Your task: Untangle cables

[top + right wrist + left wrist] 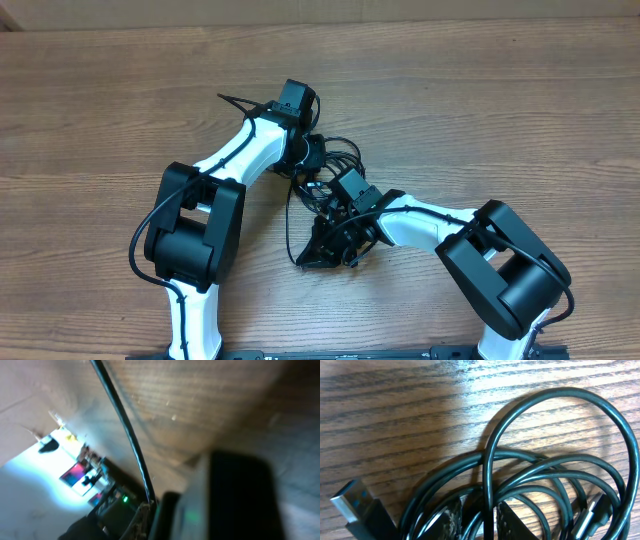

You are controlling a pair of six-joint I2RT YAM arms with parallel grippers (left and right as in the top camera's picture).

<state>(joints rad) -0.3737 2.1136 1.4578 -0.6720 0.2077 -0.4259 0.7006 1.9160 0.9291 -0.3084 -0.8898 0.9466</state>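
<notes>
**A:** those cables (555, 425) all plain black?
**B:** yep, glossy black. One plug (350, 502) is silver, blue inside. Table (480, 90) is brown with darker woodgrain streaks, arms (250, 150) white and black.

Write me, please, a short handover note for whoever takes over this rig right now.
Left end effector: partly open among the cables.
Right end effector: shut, apparently pinching a taut strand.
Cables lie bunched in overlapping loops on the table between both arms.
Done: none separated yet.
Remaining: pull each cable free and lay them apart.
</notes>
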